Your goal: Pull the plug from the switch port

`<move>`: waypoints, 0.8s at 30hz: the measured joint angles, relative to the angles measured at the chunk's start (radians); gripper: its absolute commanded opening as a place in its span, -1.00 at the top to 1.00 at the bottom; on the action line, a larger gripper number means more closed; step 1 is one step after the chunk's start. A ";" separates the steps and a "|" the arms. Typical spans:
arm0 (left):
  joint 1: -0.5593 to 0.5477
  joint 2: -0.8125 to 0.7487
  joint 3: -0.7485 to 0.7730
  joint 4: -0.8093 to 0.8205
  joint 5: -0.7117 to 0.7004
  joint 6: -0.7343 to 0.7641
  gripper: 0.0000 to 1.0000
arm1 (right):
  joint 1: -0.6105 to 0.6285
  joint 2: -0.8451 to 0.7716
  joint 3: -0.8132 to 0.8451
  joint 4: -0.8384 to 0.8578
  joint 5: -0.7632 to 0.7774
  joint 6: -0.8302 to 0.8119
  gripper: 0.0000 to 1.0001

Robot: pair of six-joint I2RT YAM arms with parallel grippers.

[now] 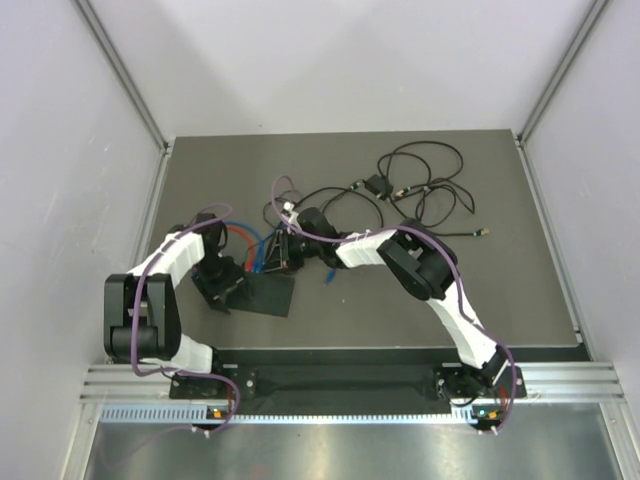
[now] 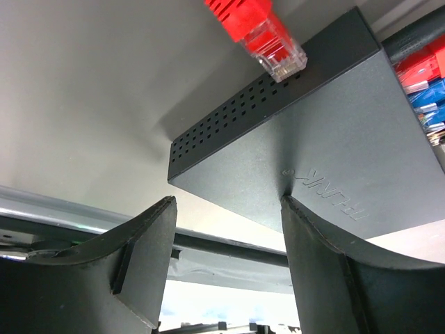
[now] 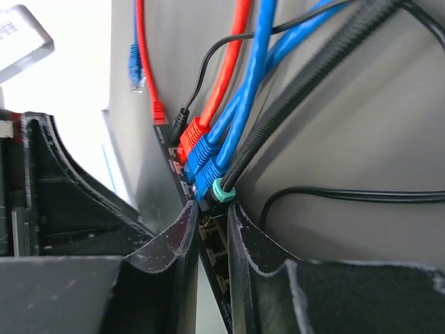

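Overhead, the switch (image 1: 268, 293) lies lower centre, with the left gripper (image 1: 225, 285) at its left edge and the right gripper (image 1: 285, 250) just above it. Left wrist: jaws wide open, the switch's near edge spanning them mid-frame. Right wrist: fingers (image 3: 177, 236) nearly closed astride the switch port (image 3: 211, 240) row, just below the blue plug (image 3: 206, 182); grip unclear.

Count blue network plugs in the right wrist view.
3. Two blue plugs sit in ports of the flat matte-black switch box, just past the right gripper; one loose blue plug lies unplugged at upper left. Others may hide behind the cables.
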 measured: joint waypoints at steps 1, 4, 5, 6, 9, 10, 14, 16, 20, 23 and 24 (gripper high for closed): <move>-0.003 0.000 0.000 0.003 -0.002 -0.001 -0.34 | 0.000 -0.008 0.001 -0.017 0.010 -0.026 1.00; -0.009 0.000 0.002 0.011 -0.002 -0.005 -0.34 | 0.002 -0.021 0.021 -0.080 0.035 -0.103 1.00; -0.010 0.002 0.002 0.014 -0.002 -0.005 -0.34 | 0.002 -0.022 0.032 -0.097 0.037 -0.121 1.00; -0.011 0.005 0.004 0.015 -0.002 -0.007 -0.34 | 0.002 -0.022 0.044 -0.115 0.039 -0.141 1.00; -0.013 0.015 0.013 0.014 -0.001 -0.008 -0.34 | 0.001 -0.018 0.062 -0.139 0.026 -0.141 1.00; -0.013 0.015 0.013 0.014 -0.001 -0.008 -0.34 | -0.003 -0.009 0.063 -0.121 0.014 -0.111 1.00; -0.018 0.015 0.015 0.016 -0.005 -0.013 -0.34 | -0.034 0.043 0.047 0.010 -0.072 0.115 1.00; -0.021 0.015 0.016 0.018 -0.006 -0.016 -0.34 | -0.046 0.058 0.046 0.045 -0.099 0.201 1.00; -0.031 0.018 0.020 0.034 -0.006 -0.027 -0.34 | -0.061 0.063 0.043 0.048 -0.101 0.266 1.00; -0.035 0.019 0.021 0.043 -0.006 -0.031 -0.34 | -0.064 0.062 0.073 -0.014 -0.100 0.183 1.00; -0.035 0.019 0.021 0.043 -0.006 -0.031 -0.34 | -0.063 0.060 0.094 -0.056 -0.100 0.134 1.00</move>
